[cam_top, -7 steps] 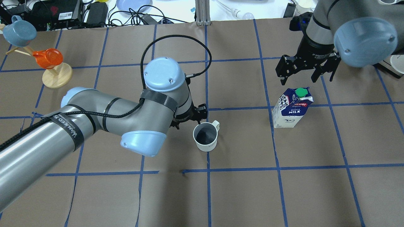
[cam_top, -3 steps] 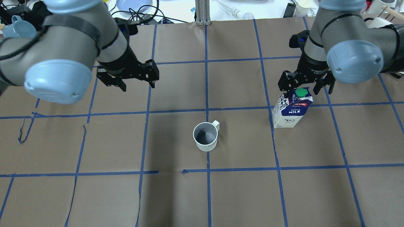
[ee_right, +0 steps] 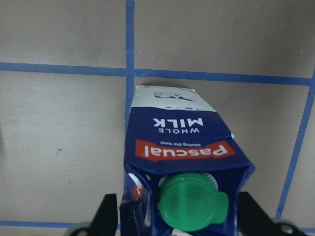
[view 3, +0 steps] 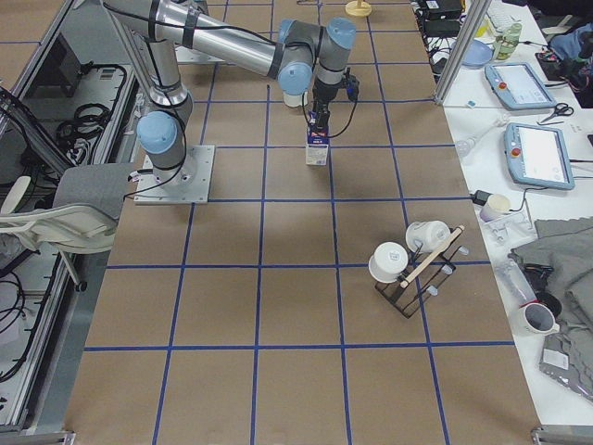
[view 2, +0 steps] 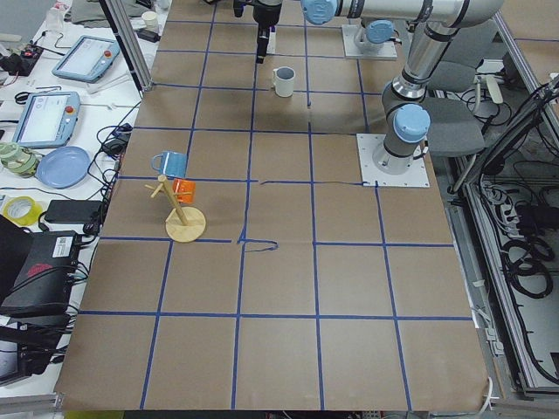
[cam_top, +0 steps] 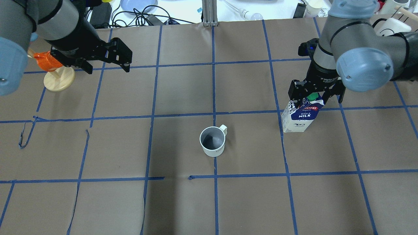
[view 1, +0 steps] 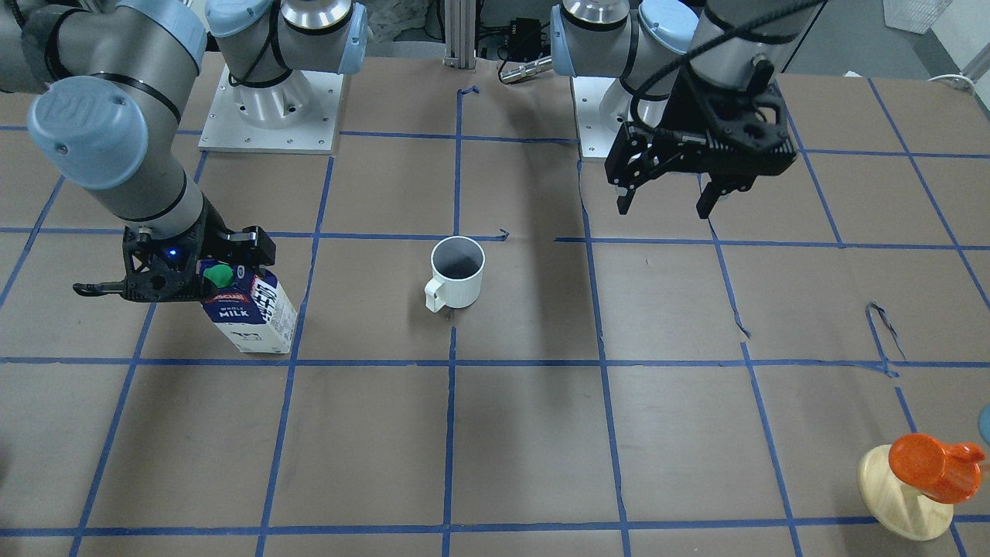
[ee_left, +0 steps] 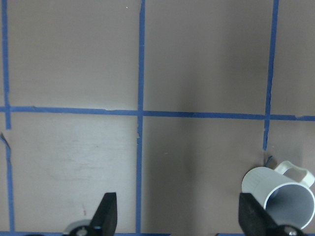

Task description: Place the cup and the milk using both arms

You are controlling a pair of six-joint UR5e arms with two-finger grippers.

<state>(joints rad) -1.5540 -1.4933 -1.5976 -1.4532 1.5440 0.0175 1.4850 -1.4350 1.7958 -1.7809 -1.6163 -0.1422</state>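
Though far from cup (view 1: 458, 272), orange mug (view 1: 930, 466) on stand (view 1: 897, 499)

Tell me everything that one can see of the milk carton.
The milk carton is a small gable-top box, seemingly cardboard, dark blue above and white below, with a red Pascual label, WHOLE MILK text and a green screw cap. It stands upright on the table. The right gripper, open, straddles its top; contact cannot be told.

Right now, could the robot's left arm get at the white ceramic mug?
Probably yes: the left gripper hangs open, and only bare table lies between it and the white ceramic mug.
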